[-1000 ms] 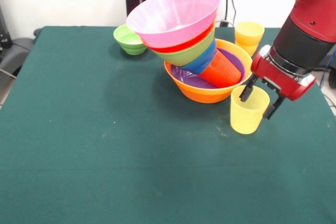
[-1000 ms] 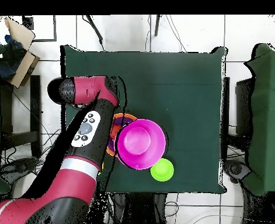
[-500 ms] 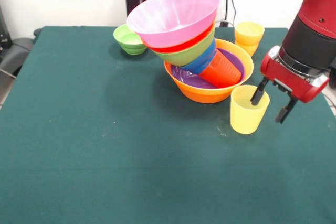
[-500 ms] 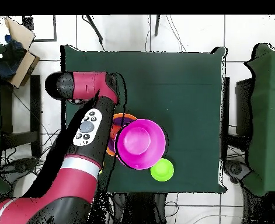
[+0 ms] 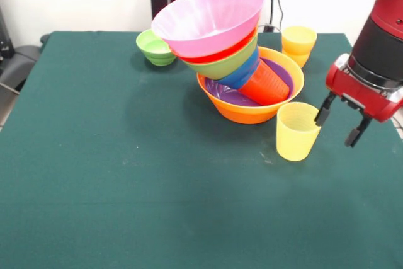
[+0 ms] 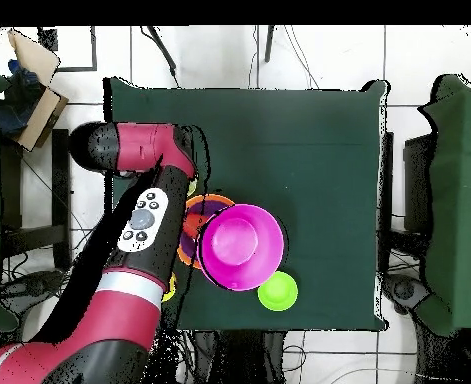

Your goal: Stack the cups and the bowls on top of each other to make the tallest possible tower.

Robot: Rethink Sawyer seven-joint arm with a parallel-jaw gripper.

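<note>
- Tower [image 5: 236, 61] of nested bowls and a cup sits right of centre toward the far side of the green tabletop [image 5: 126, 187], and it leans hard to the left.
- Arm [image 5: 378, 23], red and black, comes down at the right edge; in the overhead view it covers the tabletop's left part.
- Pink bowl [image 5: 211, 17] is the top piece, tilted so its mouth faces up and left; from overhead it hides most of the stack.
- Orange bowl [image 5: 249, 110] is the base, upright on the tabletop, with the purple bowl [image 5: 221, 91] lying inside it.
- Red bowl [image 5: 217, 56], green bowl [image 5: 230, 64] and blue bowl [image 5: 242, 75] nest in that order under the pink one, and the lowest rests on a red-orange cup [image 5: 264, 83] lying tilted in the base.
- Gripper [image 5: 341, 124] hangs open just right of the pale cup, holding nothing; its left finger is at the cup's rim, though contact is unclear.
- Pale cup [image 5: 296, 131], yellow, stands upright near the base bowl's near-right side.
- Small green bowl [image 5: 154, 48] sits far left of the tower.
- Yellow cup [image 5: 298, 45] stands at the far right, behind the base.
</note>
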